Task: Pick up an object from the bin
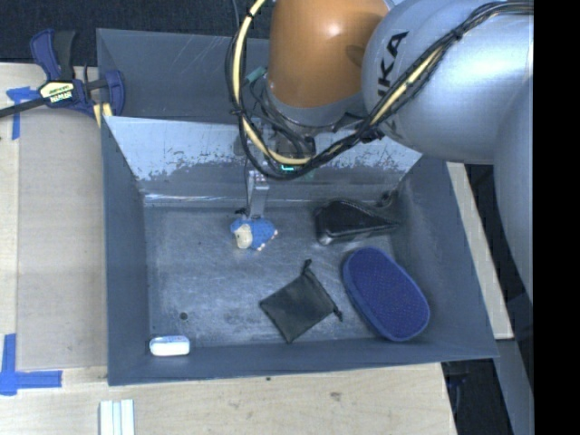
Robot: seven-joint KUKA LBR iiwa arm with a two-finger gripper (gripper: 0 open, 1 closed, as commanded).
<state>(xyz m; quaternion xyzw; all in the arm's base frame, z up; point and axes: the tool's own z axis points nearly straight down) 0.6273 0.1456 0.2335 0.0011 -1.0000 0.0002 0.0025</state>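
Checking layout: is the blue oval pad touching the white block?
No, the blue oval pad lies right, the white block far left.

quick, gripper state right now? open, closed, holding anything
gripper: cannot be told; its tip sits right at a small blue and cream object at the back middle of the bin floor.

The silver arm [453,71] reaches in from the right, its thick last link lying nearly level across the upper right, with dark lettering on its side. At the link's end sits a rounded orange cover [317,39], its dome turned up toward the camera. Yellow and black cables [243,57] run from the link, loop round the cover's left side and gather in a dark bundle under it at the wrist [281,148]. From that bundle the end effector [255,214] hangs straight down as a narrow grey stem, its tip the robot's lowest point
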